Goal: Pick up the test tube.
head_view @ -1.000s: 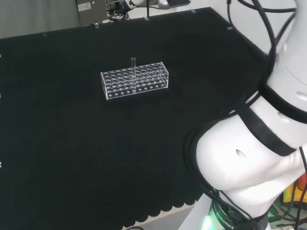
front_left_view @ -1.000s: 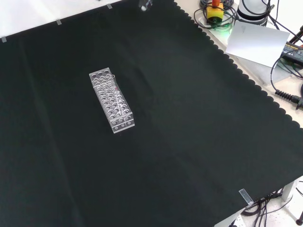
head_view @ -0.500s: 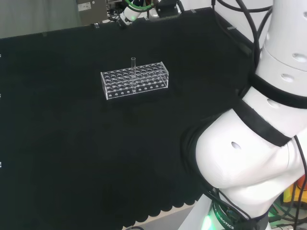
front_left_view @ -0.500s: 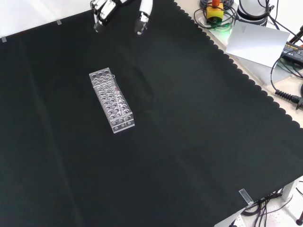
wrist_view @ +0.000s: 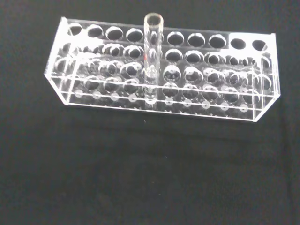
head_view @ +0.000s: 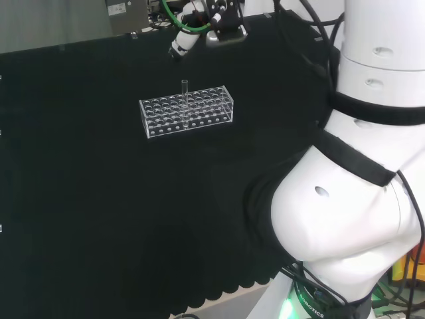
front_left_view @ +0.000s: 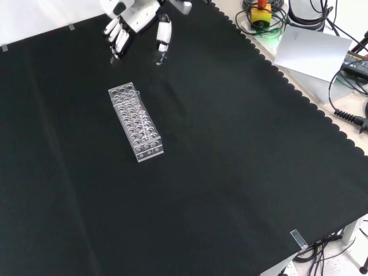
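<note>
We see test tube (wrist_view: 153, 56) upright in clear rack (front_left_view: 136, 121) on worktop (front_left_view: 230, 172). Hand (front_left_view: 133, 20) above, apart; fingers (front_left_view: 164, 33) straight, spread, holding nothing.

Even, bright light — the black cloth (front_left_view: 230, 172) stays dark, the clear rack (wrist_view: 164, 75) glinting faintly.

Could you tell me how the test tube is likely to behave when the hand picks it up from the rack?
The test tube looks like thin clear glass, so probably light, smooth and breakable. It stands upright in the clear rack, so a straight lift should free it; a sideways pull might drag the light rack. The hand hangs open, apart from it.
</note>
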Controlling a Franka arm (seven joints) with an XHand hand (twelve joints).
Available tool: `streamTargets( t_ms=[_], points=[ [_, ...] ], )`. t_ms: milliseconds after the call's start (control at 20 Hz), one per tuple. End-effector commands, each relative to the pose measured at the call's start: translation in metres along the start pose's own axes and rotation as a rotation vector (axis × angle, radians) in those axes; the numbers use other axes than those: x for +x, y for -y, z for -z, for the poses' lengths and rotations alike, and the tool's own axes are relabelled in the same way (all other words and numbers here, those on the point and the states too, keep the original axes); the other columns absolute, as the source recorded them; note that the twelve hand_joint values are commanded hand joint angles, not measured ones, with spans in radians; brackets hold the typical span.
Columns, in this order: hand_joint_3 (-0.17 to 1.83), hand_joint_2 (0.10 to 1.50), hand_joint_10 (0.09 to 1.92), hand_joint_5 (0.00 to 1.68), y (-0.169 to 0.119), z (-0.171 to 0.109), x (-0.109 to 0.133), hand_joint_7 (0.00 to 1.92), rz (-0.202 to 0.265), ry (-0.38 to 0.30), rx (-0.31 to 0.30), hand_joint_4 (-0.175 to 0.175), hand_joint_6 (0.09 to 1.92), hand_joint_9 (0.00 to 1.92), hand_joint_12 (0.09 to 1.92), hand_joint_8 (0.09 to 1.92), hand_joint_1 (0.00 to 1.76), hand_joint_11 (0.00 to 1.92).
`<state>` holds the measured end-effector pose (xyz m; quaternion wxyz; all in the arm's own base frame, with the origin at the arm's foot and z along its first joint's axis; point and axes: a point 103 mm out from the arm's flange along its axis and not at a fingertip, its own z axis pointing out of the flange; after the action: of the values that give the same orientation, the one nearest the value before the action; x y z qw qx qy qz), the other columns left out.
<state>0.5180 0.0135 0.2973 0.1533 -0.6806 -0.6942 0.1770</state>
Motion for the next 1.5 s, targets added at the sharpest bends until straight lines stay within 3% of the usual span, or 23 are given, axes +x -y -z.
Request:
streamTargets(
  t_ms=[50, 450, 850, 1500],
  points=[
    [0.11, 0.96, 0.90, 0.37, -0.034, -0.019, 0.002, 0.49, -0.019, 0.050, 0.053, -0.098, 0.09, 0.25, 1.57, 0.85, 0.56, 0.00],
    [0.11, 0.95, 0.89, 0.38, -0.045, -0.040, 0.004, 0.51, 0.014, 0.061, 0.109, -0.099, 0.09, 0.27, 1.57, 0.86, 0.58, 0.00],
    [0.11, 0.93, 0.88, 0.38, -0.047, -0.058, 0.009, 0.51, 0.035, 0.073, 0.150, -0.098, 0.09, 0.29, 1.57, 0.85, 0.72, 0.00],
    [0.16, 0.90, 0.84, 0.46, -0.062, -0.068, 0.015, 0.64, 0.029, 0.107, 0.163, -0.109, 0.09, 0.38, 1.56, 0.85, 0.76, 0.01]
  ],
)
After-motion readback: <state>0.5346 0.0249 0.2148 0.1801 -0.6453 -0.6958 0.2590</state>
